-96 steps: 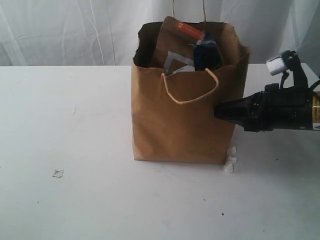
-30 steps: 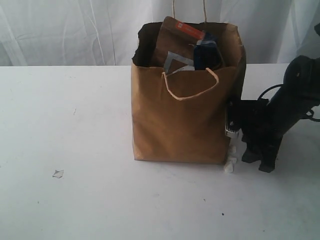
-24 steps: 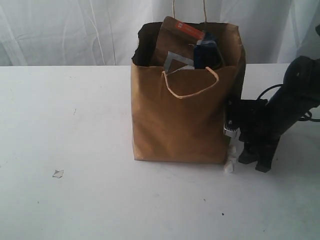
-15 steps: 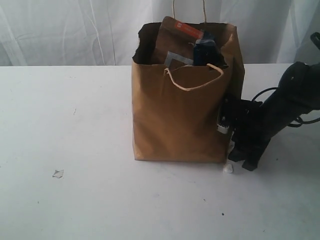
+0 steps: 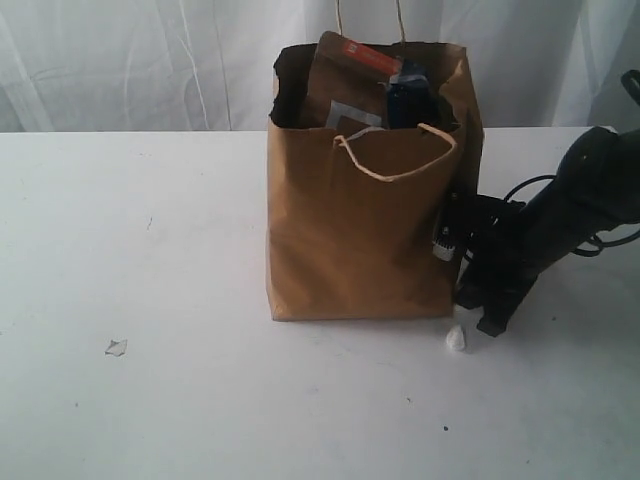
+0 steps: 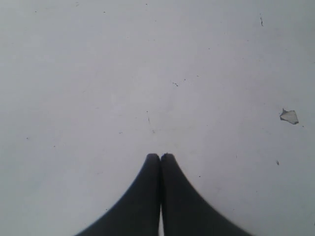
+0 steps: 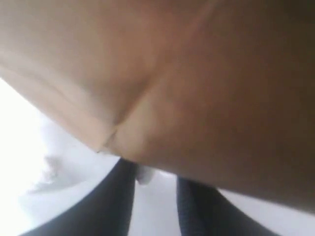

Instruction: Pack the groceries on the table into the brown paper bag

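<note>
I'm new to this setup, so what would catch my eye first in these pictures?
The tall brown paper bag standing on the white table, a brown foil pouch poking out of its top. Next, the right gripper low at the bag's right bottom corner, with a small white scrap beside it.
</note>
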